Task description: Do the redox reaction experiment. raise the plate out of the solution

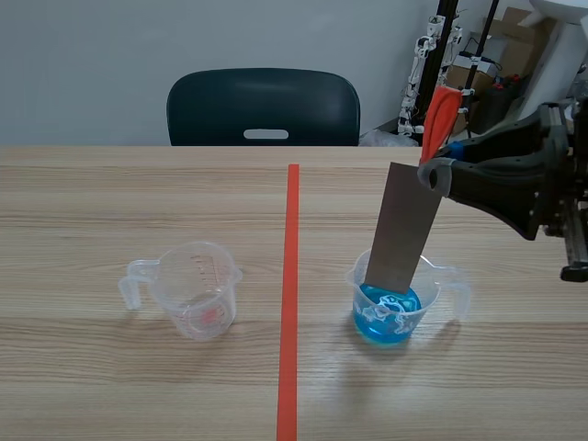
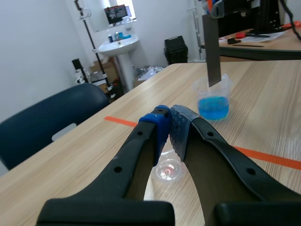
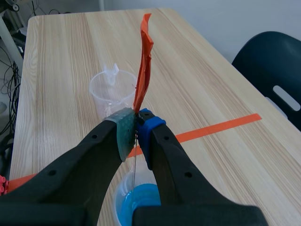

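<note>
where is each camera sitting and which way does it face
Scene view: between the arms, facing across the table toward the chair; only the right gripper shows, holding the plate.
Left wrist view: behind the shut left gripper, facing the blue beaker.
Right wrist view: above the right gripper, looking down the plate's edge.
All three share the blue beaker and plate.

A clear plastic cup (image 1: 196, 289) with a handle and red markings stands upright on the wooden tabletop (image 1: 83, 197), left of the orange-red tape line (image 1: 290, 276). A dark chair (image 1: 264, 108) sits at the far edge. Cardboard boxes (image 1: 510, 41) stand far right, beyond the tabletop.
</note>
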{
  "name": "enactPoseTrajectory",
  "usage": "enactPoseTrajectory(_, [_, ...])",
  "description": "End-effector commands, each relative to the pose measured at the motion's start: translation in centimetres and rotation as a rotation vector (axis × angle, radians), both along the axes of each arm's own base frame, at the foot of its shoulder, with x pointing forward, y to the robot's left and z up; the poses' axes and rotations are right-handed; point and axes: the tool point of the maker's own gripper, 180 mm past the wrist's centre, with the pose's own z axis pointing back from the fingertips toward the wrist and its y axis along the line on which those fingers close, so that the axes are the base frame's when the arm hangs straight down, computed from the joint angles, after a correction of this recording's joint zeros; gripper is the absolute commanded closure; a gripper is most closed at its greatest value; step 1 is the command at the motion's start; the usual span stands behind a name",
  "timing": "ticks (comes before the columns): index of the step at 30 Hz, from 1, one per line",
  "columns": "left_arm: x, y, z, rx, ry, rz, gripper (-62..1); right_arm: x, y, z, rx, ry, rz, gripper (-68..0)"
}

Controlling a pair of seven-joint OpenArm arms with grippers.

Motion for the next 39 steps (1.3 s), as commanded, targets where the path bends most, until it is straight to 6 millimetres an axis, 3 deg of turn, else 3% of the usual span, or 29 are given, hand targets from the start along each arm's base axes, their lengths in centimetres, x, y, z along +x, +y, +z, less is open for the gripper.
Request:
enactPoseTrajectory(1, [0.8,-0.6,1.2,-0.011,-0.016,-0.029,-2.5,0.7,-0.3,2.2,0.019,-0.046,-0.005,-0.6])
enactPoseTrajectory(9, [4.6,-4.8,1.9,0.143,0.036,-0.145,-2.4,0.9,-0.8,4.2,0.022,-0.041,-0.023,-0.6])
enactPoseTrajectory(18, [5.8,-10.4,0.7,0.303,0.046,-0.206,-2.3,0.9,-1.3,5.2,-0.002,-0.028,-0.035,-0.6])
enactPoseTrajectory(28, [8.7,-15.1,-1.9,0.396,0.087,-0.186,-2.3,1.5,-2.3,6.5,-0.025,-0.062,-0.055,-0.6])
enactPoseTrajectory(39, [11.4,-18.8,-1.3,0.426,0.05,-0.159,-2.3,1.6,-2.4,6.7,-0.026,-0.068,-0.058,-0.6])
